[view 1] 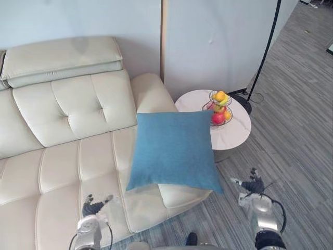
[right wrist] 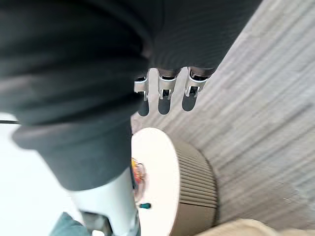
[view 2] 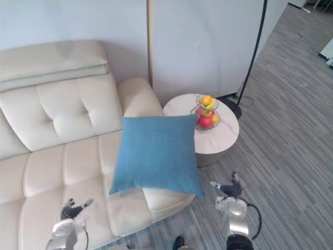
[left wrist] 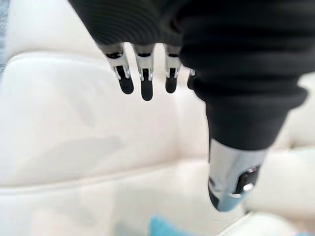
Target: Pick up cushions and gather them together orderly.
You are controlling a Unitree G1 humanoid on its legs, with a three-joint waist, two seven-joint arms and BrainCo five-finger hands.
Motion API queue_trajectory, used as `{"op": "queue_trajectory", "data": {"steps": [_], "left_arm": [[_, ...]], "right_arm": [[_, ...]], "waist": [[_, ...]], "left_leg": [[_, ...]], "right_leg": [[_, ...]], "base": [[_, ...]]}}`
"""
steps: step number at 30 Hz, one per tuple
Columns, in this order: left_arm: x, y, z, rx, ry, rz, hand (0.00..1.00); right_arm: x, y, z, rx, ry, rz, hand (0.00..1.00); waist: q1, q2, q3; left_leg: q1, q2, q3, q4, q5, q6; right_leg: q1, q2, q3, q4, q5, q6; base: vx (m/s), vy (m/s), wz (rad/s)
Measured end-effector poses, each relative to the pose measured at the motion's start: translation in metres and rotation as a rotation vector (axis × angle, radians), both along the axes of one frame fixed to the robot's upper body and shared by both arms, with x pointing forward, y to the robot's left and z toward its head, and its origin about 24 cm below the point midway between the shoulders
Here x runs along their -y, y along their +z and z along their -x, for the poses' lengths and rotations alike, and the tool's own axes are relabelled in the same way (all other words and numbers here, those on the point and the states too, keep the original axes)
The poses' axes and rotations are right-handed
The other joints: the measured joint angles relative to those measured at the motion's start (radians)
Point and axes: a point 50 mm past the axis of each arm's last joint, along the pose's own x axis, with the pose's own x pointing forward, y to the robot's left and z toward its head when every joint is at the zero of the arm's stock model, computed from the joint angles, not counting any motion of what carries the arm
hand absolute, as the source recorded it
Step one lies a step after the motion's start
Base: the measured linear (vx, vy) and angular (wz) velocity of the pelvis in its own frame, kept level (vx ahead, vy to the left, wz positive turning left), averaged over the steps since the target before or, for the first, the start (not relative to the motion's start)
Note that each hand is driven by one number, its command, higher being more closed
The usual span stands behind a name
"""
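Blue cushion [view 1: 174, 151] whole in eye view, corner in left wrist view

Plain blue cushion [view 1: 174, 151], cream tufted sofa [view 1: 67, 135], grey-striped floor [view 1: 296, 130]

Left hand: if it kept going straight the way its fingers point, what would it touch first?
Most likely the cream leather sofa: the left hand hangs open above its seat, pointing down at it. The blue square cushion lies off to its right.
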Motion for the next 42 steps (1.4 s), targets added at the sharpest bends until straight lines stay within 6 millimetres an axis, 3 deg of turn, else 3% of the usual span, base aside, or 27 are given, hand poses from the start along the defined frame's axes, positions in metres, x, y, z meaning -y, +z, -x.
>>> {"op": "queue_trajectory", "data": {"steps": [5, 10, 15, 18, 20, 24, 25, 26, 28, 34, 42], "left_arm": [[-0.004, 0.007, -0.006, 0.050, 0.027, 0.014, 0.00], [0.000, 0.026, -0.039, 0.142, -0.008, 0.000, 0.00], [0.038, 0.035, -0.074, 0.190, -0.159, 0.015, 0.00], [0.063, 0.058, -0.110, 0.272, -0.281, 0.003, 0.00], [0.083, 0.083, -0.141, 0.351, -0.369, -0.014, 0.00], [0.102, 0.119, -0.177, 0.441, -0.439, -0.047, 0.00], [0.106, 0.130, -0.186, 0.459, -0.455, -0.071, 1.00], [0.106, 0.134, -0.190, 0.464, -0.464, -0.082, 1.00], [0.108, 0.157, -0.205, 0.498, -0.484, -0.136, 1.00], [0.102, 0.205, -0.226, 0.604, -0.489, -0.214, 1.00], [0.119, 0.228, -0.226, 0.738, -0.520, -0.156, 1.00]], "right_arm": [[0.000, 0.005, -0.006, 0.025, -0.020, -0.004, 0.00], [-0.014, 0.009, -0.018, 0.049, 0.022, -0.030, 0.00], [-0.032, 0.017, -0.036, 0.096, 0.047, -0.070, 0.00], [-0.056, 0.032, -0.060, 0.149, 0.122, -0.086, 0.00], [-0.075, 0.052, -0.086, 0.201, 0.168, -0.107, 0.00], [-0.091, 0.082, -0.113, 0.279, 0.193, -0.112, 0.00], [-0.094, 0.090, -0.119, 0.303, 0.198, -0.109, 0.00], [-0.095, 0.094, -0.121, 0.313, 0.201, -0.107, 1.00], [-0.103, 0.112, -0.131, 0.362, 0.223, -0.106, 1.00], [-0.110, 0.151, -0.141, 0.518, 0.237, -0.127, 1.00], [-0.117, 0.162, -0.131, 0.621, 0.268, -0.206, 1.00]], "waist": [[0.001, -0.001, 0.000], [0.001, -0.025, -0.001], [0.001, -0.016, 0.047], [0.002, -0.029, 0.105], [0.004, -0.033, 0.170], [0.004, -0.034, 0.240], [0.004, -0.037, 0.249], [0.003, -0.038, 0.250], [0.001, -0.044, 0.273], [0.002, -0.047, 0.286], [0.009, -0.046, 0.286]], "left_leg": [[-0.007, -0.003, -0.019, -0.019, 0.006, 0.006], [-0.073, -0.011, -0.051, -0.070, 0.067, 0.002], [-0.094, -0.010, -0.082, -0.082, 0.092, -0.002], [-0.160, -0.010, -0.098, -0.080, 0.121, -0.007], [-0.220, -0.008, -0.100, -0.048, 0.126, -0.009], [-0.298, -0.009, -0.097, 0.003, 0.126, -0.011], [-0.325, -0.009, -0.092, 0.010, 0.126, -0.011], [-0.339, -0.009, -0.090, 0.012, 0.127, -0.011], [-0.393, -0.009, -0.078, 0.039, 0.129, -0.012], [-0.495, 0.015, -0.061, 0.047, 0.140, -0.028], [-0.475, 0.032, -0.048, 0.040, 0.146, -0.038]], "right_leg": [[-0.003, 0.001, -0.005, -0.017, 0.022, -0.002], [-0.081, -0.002, -0.022, -0.028, 0.049, -0.015], [-0.085, -0.001, -0.052, -0.028, 0.054, -0.021], [-0.146, -0.003, -0.065, -0.026, 0.072, -0.034], [-0.201, -0.005, -0.066, 0.004, 0.076, -0.040], [-0.279, -0.014, -0.054, 0.051, 0.077, -0.043], [-0.316, -0.017, -0.043, 0.071, 0.076, -0.044], [-0.333, -0.018, -0.037, 0.080, 0.076, -0.044], [-0.394, -0.022, -0.019, 0.107, 0.077, -0.045], [-0.500, -0.012, -0.009, 0.112, 0.094, -0.068], [-0.484, 0.003, -0.011, 0.105, 0.096, -0.071]], "base": [[-0.07, 0.003, 0.05], [-0.09, -0.030, 0.13], [-0.06, -0.023, 0.18], [-0.09, -0.024, 0.16], [-0.11, -0.016, 0.03], [-0.11, 0.003, -0.05], [-0.07, 0.014, -0.11], [-0.08, 0.020, -0.16], [-0.06, 0.013, -0.16], [-0.06, -0.013, -0.08], [0.03, 0.001, -0.04]]}}
